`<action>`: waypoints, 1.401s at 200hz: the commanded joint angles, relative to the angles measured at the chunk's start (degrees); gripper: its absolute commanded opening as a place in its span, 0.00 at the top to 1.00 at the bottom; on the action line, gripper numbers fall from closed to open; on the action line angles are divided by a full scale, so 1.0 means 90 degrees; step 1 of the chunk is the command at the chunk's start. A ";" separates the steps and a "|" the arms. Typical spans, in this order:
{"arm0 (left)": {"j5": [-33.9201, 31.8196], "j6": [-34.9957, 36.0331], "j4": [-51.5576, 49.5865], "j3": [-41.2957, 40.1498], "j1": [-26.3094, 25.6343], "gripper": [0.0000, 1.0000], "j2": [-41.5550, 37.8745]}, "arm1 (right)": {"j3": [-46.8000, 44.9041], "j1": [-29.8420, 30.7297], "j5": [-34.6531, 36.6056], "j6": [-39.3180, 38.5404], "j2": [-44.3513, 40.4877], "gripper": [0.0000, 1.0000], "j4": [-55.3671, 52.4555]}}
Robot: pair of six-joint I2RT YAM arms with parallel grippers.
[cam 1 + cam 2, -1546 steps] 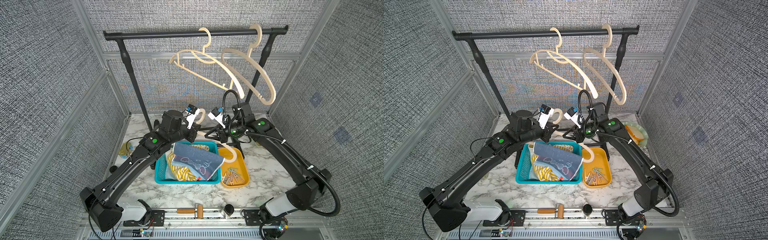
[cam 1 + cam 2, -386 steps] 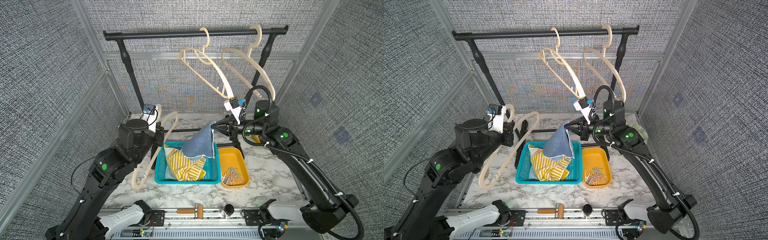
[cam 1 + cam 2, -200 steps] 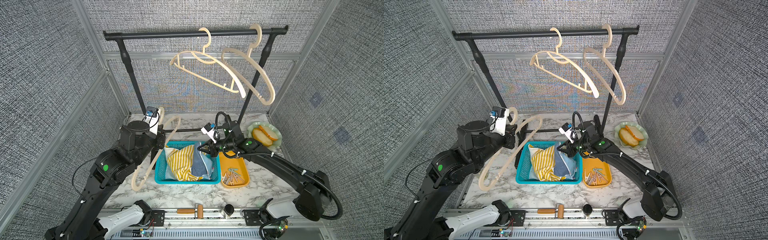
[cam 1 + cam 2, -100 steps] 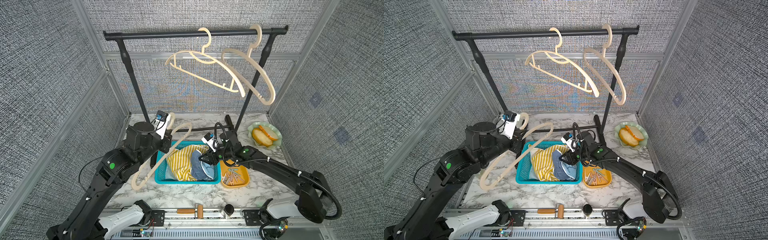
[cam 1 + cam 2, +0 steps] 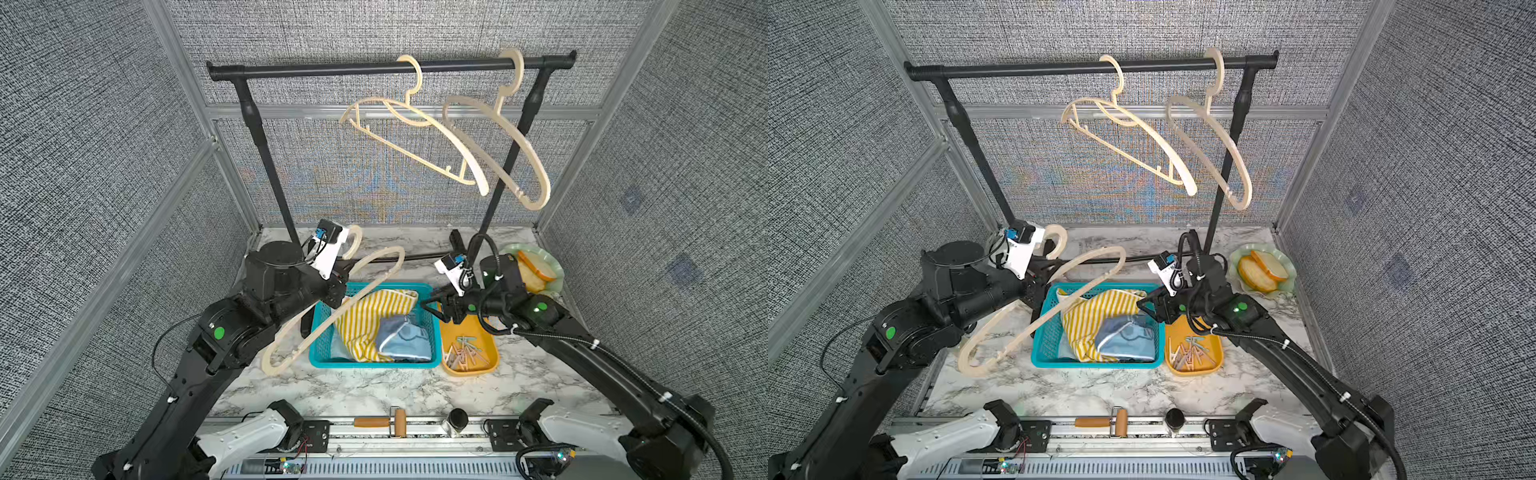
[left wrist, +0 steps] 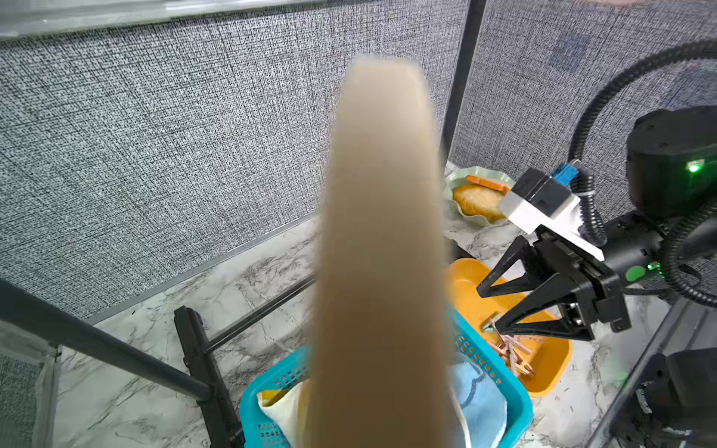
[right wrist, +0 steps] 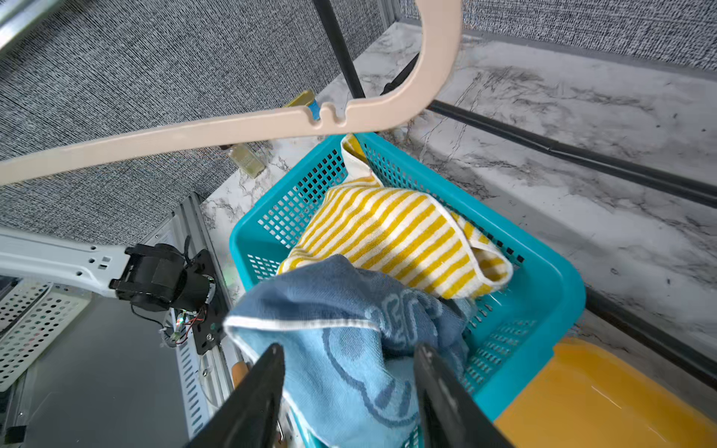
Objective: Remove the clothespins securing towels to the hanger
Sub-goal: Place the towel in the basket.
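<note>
Both towels lie in the teal basket (image 5: 374,365): the yellow-and-white striped one (image 5: 370,311) and the blue lettered one (image 5: 403,338) beside it. Several clothespins (image 5: 463,353) lie heaped in the orange tray (image 5: 488,365). My left gripper (image 5: 338,284) is shut on a bare beige hanger (image 5: 332,316) held slanting over the basket's left side; in the left wrist view the hanger (image 6: 380,232) hides the jaws. My right gripper (image 7: 349,349) is open just above the blue towel (image 7: 341,306), over the basket's right edge (image 5: 1148,307), holding nothing.
Two bare hangers (image 5: 478,178) (image 5: 540,195) hang on the black rail (image 5: 332,71), whose posts and floor bar stand behind the basket. A green plate (image 5: 559,284) with bread sits at the back right. A roller (image 5: 399,422) and a dark jar (image 5: 456,417) stand on the front rail.
My right gripper lowered the blue towel into the basket, opened and let it go. My left arm swung the hanger toward the basket.
</note>
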 commanded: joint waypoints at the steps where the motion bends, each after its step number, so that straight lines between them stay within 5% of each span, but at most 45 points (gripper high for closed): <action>1: 0.0705 0.0254 0.0102 0.0123 0.0004 1.00 0.0066 | 0.0108 -0.0356 -0.0833 -0.0101 -0.0189 0.43 -0.0170; 50: 0.2394 0.0679 0.0009 0.0080 -0.0004 1.00 0.0182 | 0.1059 -0.0858 -0.2046 -0.0615 0.0122 0.42 -0.0623; 116: 0.3426 0.1127 -0.0093 0.0083 -0.0002 1.00 0.0210 | 0.1591 -0.0982 -0.2732 -0.1288 0.0324 0.41 -0.1468; 175: 0.3692 0.1347 -0.0255 0.0279 -0.0005 1.00 0.0314 | 0.1687 -0.1040 -0.2275 -0.1371 0.0119 0.41 -0.1547; 280: 0.3578 0.1779 -0.0336 0.0532 0.0004 1.00 0.0284 | 0.1290 -0.1042 -0.3327 -0.1392 0.0178 0.43 -0.1438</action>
